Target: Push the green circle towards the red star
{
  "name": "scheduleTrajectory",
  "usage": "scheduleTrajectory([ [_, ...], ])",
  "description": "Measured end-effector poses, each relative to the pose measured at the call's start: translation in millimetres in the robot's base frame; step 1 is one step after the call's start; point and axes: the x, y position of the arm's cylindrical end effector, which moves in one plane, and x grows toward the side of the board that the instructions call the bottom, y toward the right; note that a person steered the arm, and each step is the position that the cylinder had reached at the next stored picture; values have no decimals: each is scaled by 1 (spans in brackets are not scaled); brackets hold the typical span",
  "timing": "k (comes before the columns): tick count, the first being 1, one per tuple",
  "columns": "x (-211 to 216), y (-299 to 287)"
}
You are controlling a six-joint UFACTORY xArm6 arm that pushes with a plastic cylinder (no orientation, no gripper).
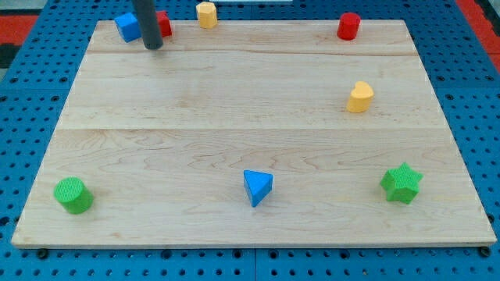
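Note:
The green circle [73,195] is a short green cylinder at the board's bottom left corner. A red block [163,24], partly hidden behind the rod so its shape is unclear, sits at the top left. My tip [153,45] rests on the board just below that red block and to the right of a blue block [127,26]. The tip is far from the green circle, which lies toward the view's bottom left.
A yellow block [206,14] sits at the top edge, a red cylinder [348,26] at the top right, a yellow heart-like block [360,97] at the right, a blue triangle [258,186] at the bottom middle, a green star [401,183] at the bottom right.

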Motion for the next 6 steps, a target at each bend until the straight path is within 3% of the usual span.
scheduleTrajectory([
  [3,-2,-15],
  [4,28,-43],
  [6,23,-116],
])
